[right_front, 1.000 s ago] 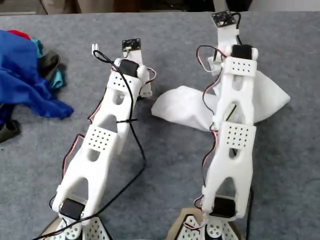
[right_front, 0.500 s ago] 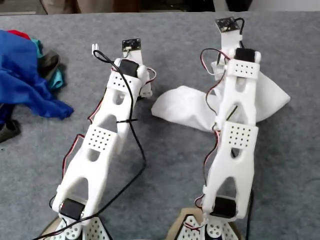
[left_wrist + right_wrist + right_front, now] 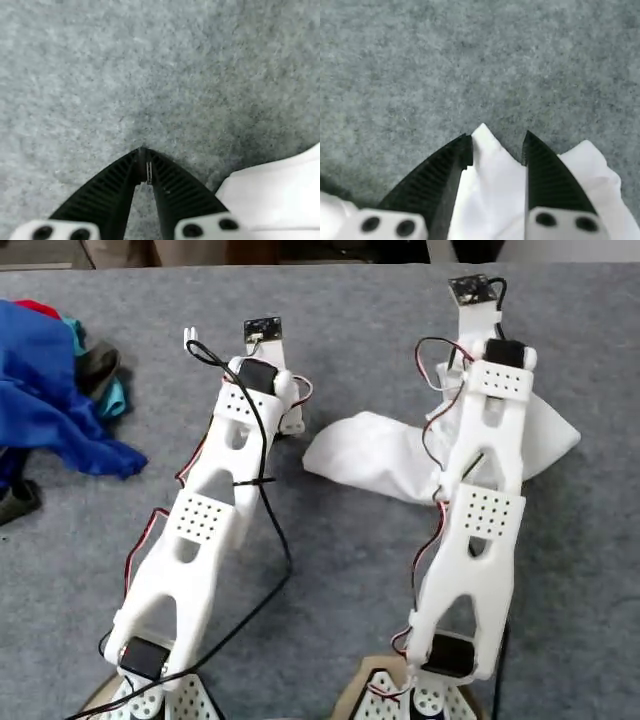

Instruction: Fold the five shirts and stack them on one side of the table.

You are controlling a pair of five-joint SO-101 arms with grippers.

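Note:
A white shirt (image 3: 385, 455) lies crumpled on the grey table, mostly under the arm on the right of the high view. In the right wrist view my right gripper (image 3: 496, 145) is open, its black fingers either side of a pointed fold of the white shirt (image 3: 492, 190). My left gripper (image 3: 144, 165) is shut with nothing in it, tips just above bare felt; an edge of the white shirt (image 3: 277, 195) lies beside it. A heap of other shirts, blue (image 3: 45, 390) on top with red and teal beneath, sits at the far left.
Grey felt (image 3: 330, 330) covers the whole table. A dark cable (image 3: 262, 480) runs along the arm on the left of the high view. Bare felt lies between the blue heap and the white shirt.
The right arm has swung to the right over the white shirt. The left arm and the heap of shirts have not moved.

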